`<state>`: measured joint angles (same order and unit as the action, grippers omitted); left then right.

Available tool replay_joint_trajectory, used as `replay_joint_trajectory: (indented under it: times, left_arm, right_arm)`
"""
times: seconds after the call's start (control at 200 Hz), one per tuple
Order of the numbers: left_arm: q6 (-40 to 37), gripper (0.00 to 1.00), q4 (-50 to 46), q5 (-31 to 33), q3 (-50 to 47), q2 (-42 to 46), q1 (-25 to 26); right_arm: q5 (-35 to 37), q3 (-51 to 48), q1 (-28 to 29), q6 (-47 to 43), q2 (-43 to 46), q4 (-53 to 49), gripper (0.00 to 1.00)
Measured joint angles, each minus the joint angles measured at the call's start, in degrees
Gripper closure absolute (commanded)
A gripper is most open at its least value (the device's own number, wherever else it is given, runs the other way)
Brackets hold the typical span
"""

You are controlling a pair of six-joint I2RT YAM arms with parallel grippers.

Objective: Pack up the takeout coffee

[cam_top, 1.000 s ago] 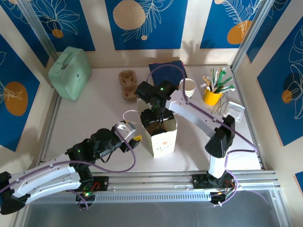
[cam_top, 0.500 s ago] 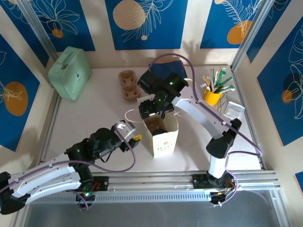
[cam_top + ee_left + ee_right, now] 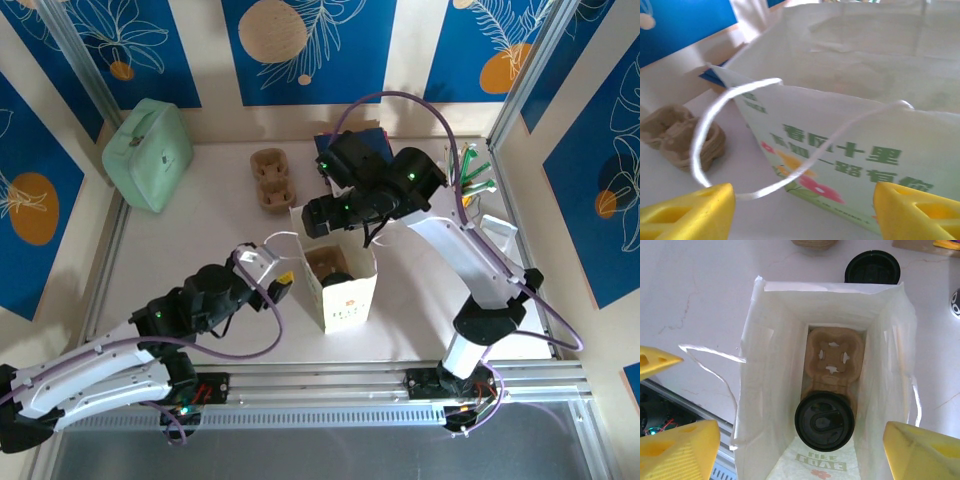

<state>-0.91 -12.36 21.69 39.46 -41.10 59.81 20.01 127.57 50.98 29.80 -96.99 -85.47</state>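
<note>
Black-lidded paper coffee cup (image 3: 824, 421) seated in brown pulp carrier (image 3: 834, 352) inside white paper bag (image 3: 756, 390). Right gripper (image 3: 325, 213), left gripper (image 3: 278, 283): jaws apart, empty. Raise your right straight up; keep left off white string handle (image 3: 696, 150).

Your bag (image 3: 765, 365) was thin white paper, matt, creased on its walls; its handle (image 3: 705, 145) was smooth white cord. The takeout coffee (image 3: 824, 420) showed you a glossy black plastic lid; the carrier (image 3: 834, 355) under it was rough, matt brown pulp card. The tabletop (image 3: 700, 295) looked smooth & pale w/ faint hairline marks. The case (image 3: 148, 152) at its far-left corner looked smooth, semi-matt, mint-coloured.
</note>
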Motion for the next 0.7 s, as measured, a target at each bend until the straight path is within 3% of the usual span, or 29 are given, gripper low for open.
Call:
replay_joint_trajectory:
  times: [0.115,0.48,0.7]
  left_arm:
    - [1.40,0.15,-2.32,2.27,2.38,-0.37,0.00]
    - [5.11,0.10,-12.76,4.55,9.53,-1.25,0.00]
    - [4.79,0.07,-16.85,7.61,16.15,-1.75,0.00]
  right_arm:
    - [0.44,0.02,-0.11,-0.02,1.22,1.03,0.14]
    - [2.23,2.73,-1.79,-0.04,2.64,2.21,0.13]
    - [4.09,0.44,-5.97,-0.72,6.99,5.81,0.13]
